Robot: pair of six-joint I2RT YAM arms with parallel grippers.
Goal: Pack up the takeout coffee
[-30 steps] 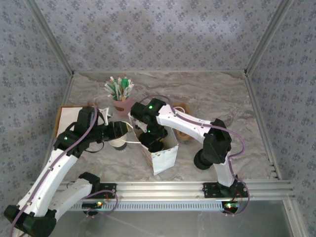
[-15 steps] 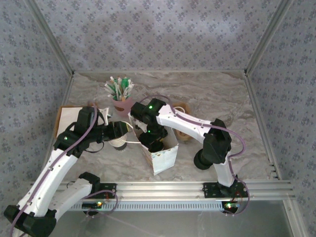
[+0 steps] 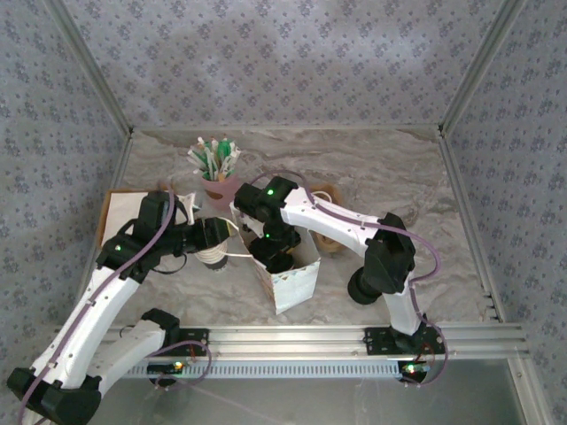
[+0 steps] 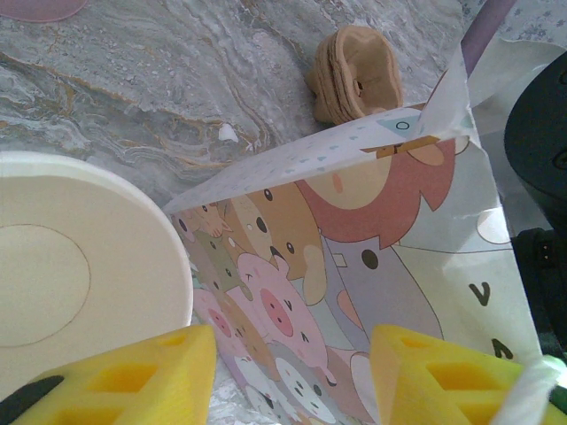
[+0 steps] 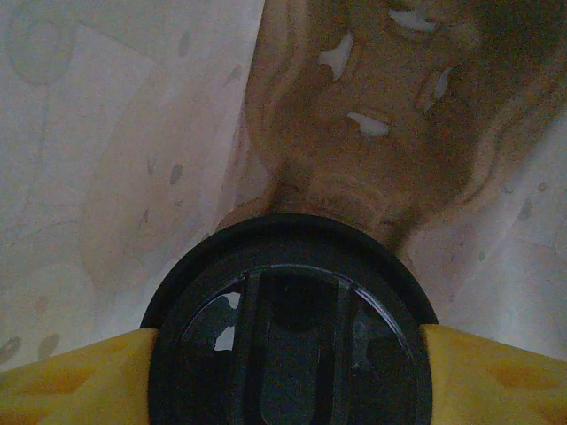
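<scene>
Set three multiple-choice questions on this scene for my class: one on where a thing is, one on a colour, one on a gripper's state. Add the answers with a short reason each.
1. Where is the black lid?
A. on the table top
B. inside the paper bag
C. balanced on an arm

2. What colour is the cup holding the green-and-white sticks?
A. pink
B. blue
C. black

3. The left gripper is:
A. shut on a spoon
B. shut on a napkin
C. open

Answers:
1 B, the bag's walls surround it in the right wrist view.
2 A, the top view shows it pink.
3 C, its yellow fingers stand apart with nothing between them.
</scene>
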